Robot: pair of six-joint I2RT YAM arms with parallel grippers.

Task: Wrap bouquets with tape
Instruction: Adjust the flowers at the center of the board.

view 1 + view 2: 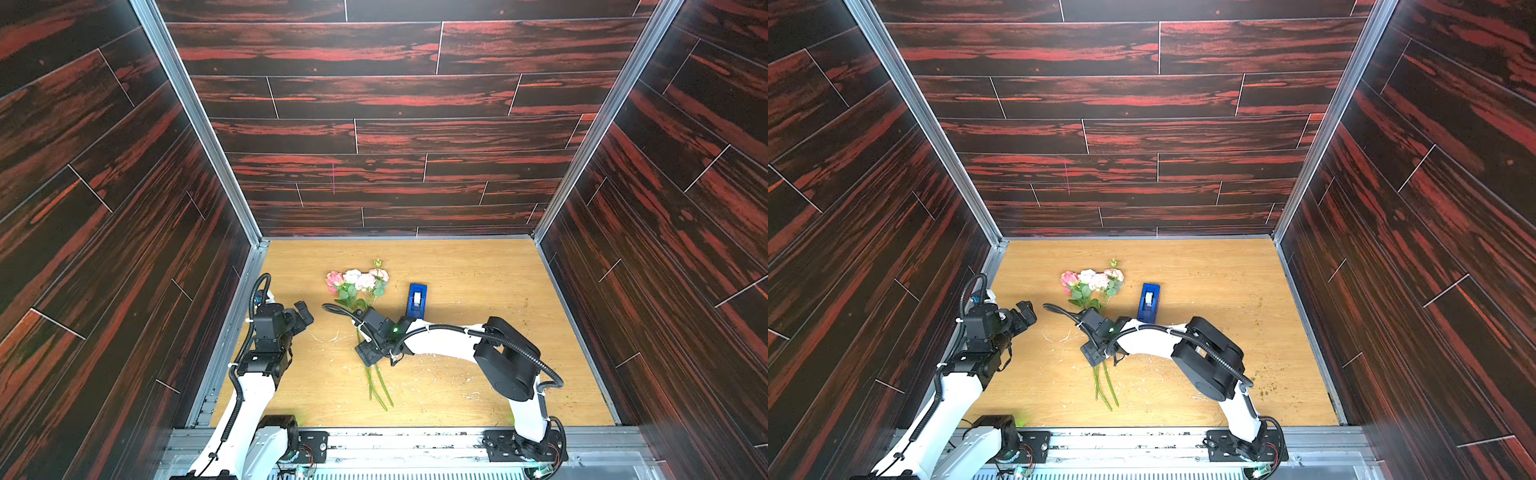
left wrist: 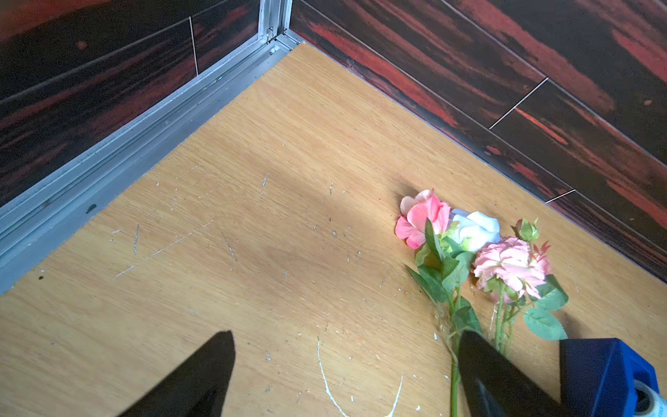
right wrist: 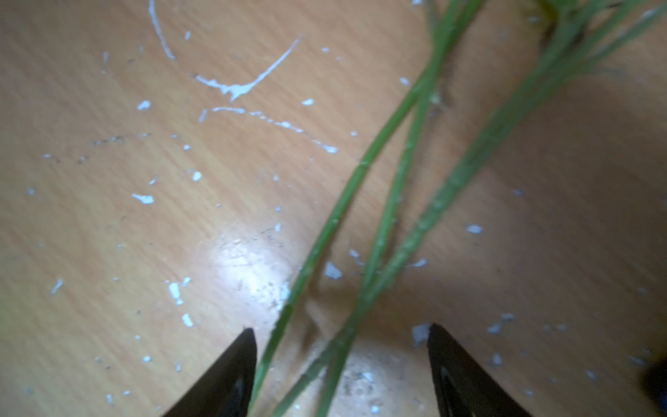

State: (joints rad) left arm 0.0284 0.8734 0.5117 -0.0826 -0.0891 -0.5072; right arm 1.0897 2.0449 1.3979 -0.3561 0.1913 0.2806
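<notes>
The blue tape dispenser (image 1: 417, 300) stands on the wooden table (image 1: 490, 282), with the whitish tape (image 2: 646, 397) roll seated in it. Just beside the dispenser, on the left arm's side of it, lies the bouquet (image 1: 360, 286). It has pink and white roses and green leaves. The flower heads lie about level with the dispenser's far end, and the thin stems (image 1: 376, 386) trail well past its near end.

In both top views the right arm reaches across just in front of the dispenser, and its wrist covers the middle of the stems. The right gripper (image 3: 340, 328) points down at the table with its fingers (image 3: 231, 375) partly apart, astride 3 stems. 1 stem runs close by a fingertip (whether it touches I cannot tell), and bare table shows between the stems and the other finger.

The left gripper (image 2: 347, 332) hangs well apart from the dispenser, on the far side of the bouquet from it. Its fingers are spread wide and hold nothing.
</notes>
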